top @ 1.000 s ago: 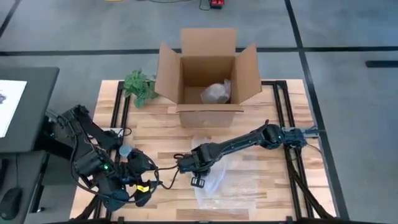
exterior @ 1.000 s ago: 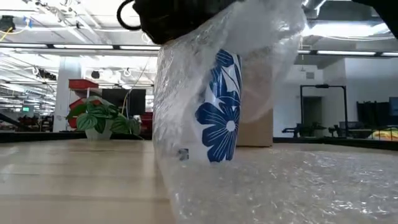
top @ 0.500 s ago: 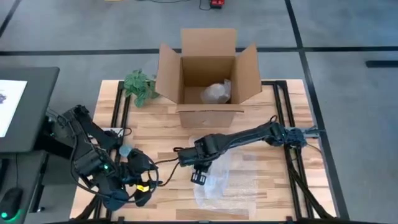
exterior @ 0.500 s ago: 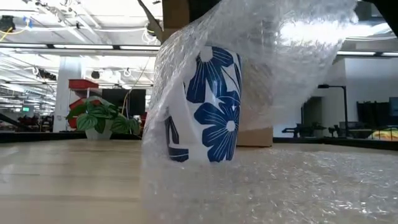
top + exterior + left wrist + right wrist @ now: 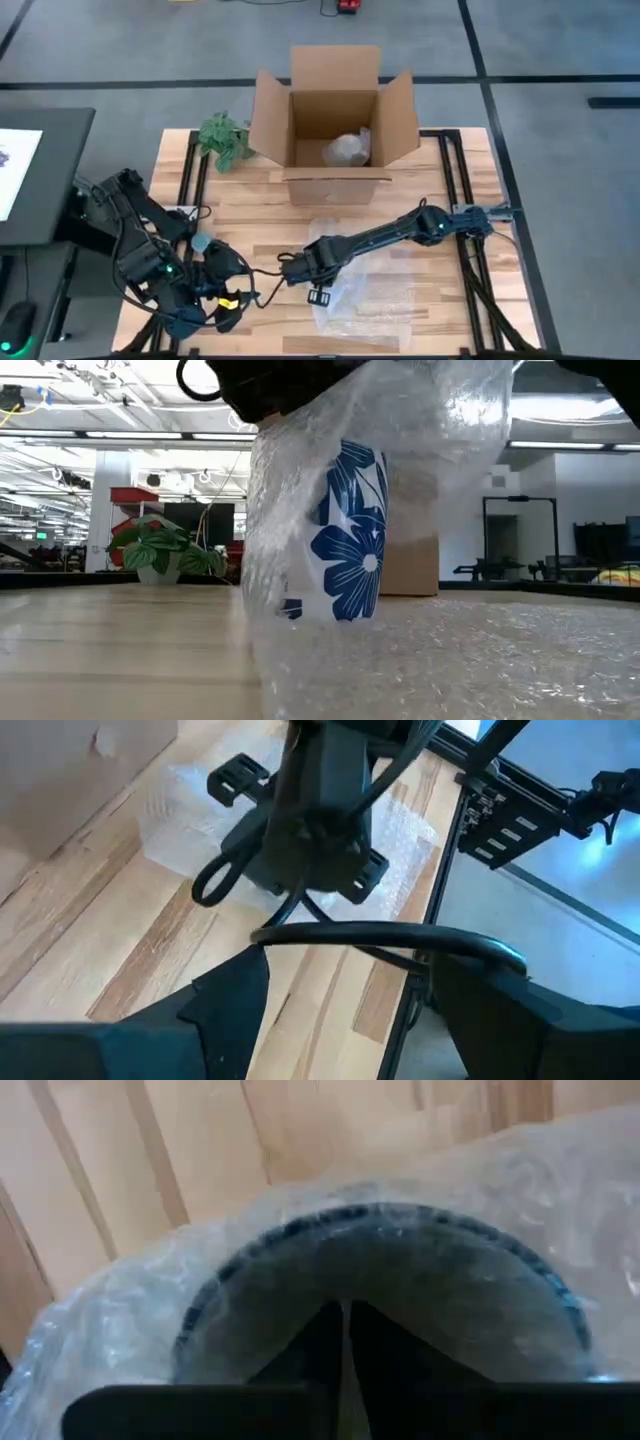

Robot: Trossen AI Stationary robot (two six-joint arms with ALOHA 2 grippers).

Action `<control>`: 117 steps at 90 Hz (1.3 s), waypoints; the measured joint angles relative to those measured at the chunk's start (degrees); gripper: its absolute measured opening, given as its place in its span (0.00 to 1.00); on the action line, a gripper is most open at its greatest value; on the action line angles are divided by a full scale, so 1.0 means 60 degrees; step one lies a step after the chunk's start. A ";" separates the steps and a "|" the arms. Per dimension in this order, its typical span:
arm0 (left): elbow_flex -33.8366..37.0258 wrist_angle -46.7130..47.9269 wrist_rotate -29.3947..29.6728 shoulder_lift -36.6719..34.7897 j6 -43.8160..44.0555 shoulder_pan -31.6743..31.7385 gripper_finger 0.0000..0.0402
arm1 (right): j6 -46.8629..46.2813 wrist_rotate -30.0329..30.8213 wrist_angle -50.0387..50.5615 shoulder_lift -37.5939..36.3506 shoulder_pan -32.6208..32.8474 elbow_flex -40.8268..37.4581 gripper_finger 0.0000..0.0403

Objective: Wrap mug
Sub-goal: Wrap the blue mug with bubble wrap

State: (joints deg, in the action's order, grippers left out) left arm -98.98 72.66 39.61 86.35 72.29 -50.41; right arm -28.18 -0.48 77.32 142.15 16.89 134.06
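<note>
A white mug with blue flowers (image 5: 345,535) stands upright on a sheet of bubble wrap (image 5: 375,300) near the table's middle front. Part of the sheet is pulled up and over it (image 5: 420,450). My right gripper (image 5: 306,276) hovers right above the mug, shut on the wrap, and hides the mug in the high view. Through the wrap the right wrist view shows the mug's dark rim (image 5: 300,1230). My left gripper (image 5: 345,1010) waits open at the near left (image 5: 232,298), holding nothing. My right gripper pinches the bubble wrap (image 5: 345,1295) between its two shut fingers, over the mug's mouth. The fingers point down from above. One layer or several, I cannot tell. The wrap drapes down the mug's sides, and its other end (image 5: 480,660) lies flat on the table.
An open cardboard box (image 5: 335,125) stands at the far middle with a wrapped bundle (image 5: 348,150) inside. A small green plant (image 5: 225,138) stands to the box's left. Bare wood (image 5: 260,225) lies between the box and the arms.
My right gripper shifted slightly with the wrap, which billowed loose and uncovered more of the mug. It then came back, drawing the wrap down over the mug's side again. The mug stayed upright in place.
</note>
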 joint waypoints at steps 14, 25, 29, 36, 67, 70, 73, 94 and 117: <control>0.0000 -0.0009 0.0063 0.0000 -0.0012 -0.0001 0.63 | 0.0518 0.0030 -0.0395 0.0189 -0.0032 -0.0012 0.03; 0.0000 -0.0025 0.0081 0.0000 0.0009 0.0000 0.63 | 0.0487 0.0020 -0.0565 0.0004 -0.0094 -0.0050 0.03; 0.0000 -0.0037 0.0081 0.0000 0.0029 0.0000 0.63 | 0.0484 0.0042 -0.0579 -0.0122 -0.0114 -0.0068 0.03; 0.0000 -0.0049 0.0082 0.0000 0.0026 -0.0004 0.63 | 0.0472 0.0112 -0.0506 -0.0437 -0.0167 -0.0094 0.03; 0.0000 -0.0030 0.0074 0.0000 0.0063 0.0000 0.63 | 0.0186 0.0104 -0.0405 -0.1820 -0.0116 -0.0066 0.03; 0.0000 -0.0029 0.0072 0.0000 0.0062 0.0000 0.63 | 0.0245 0.0110 -0.0378 -0.1821 -0.0069 -0.0066 0.03; 0.0000 -0.0029 0.0070 0.0000 0.0062 0.0000 0.63 | 0.0305 0.0119 -0.0340 -0.1770 -0.0023 -0.0062 0.03; 0.0000 0.0009 0.0221 0.0004 0.0029 0.0000 0.63 | 0.0422 0.0008 -0.0290 -0.0594 -0.0049 -0.0626 0.02; 0.0000 -0.0017 0.0280 0.0007 0.0044 0.0000 0.63 | 0.0774 -0.0042 -0.0670 0.0011 -0.0149 -0.0761 0.00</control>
State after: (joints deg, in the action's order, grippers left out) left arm -98.98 72.56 41.29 86.39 72.56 -50.41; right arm -23.54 -0.73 73.30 142.21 15.99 129.49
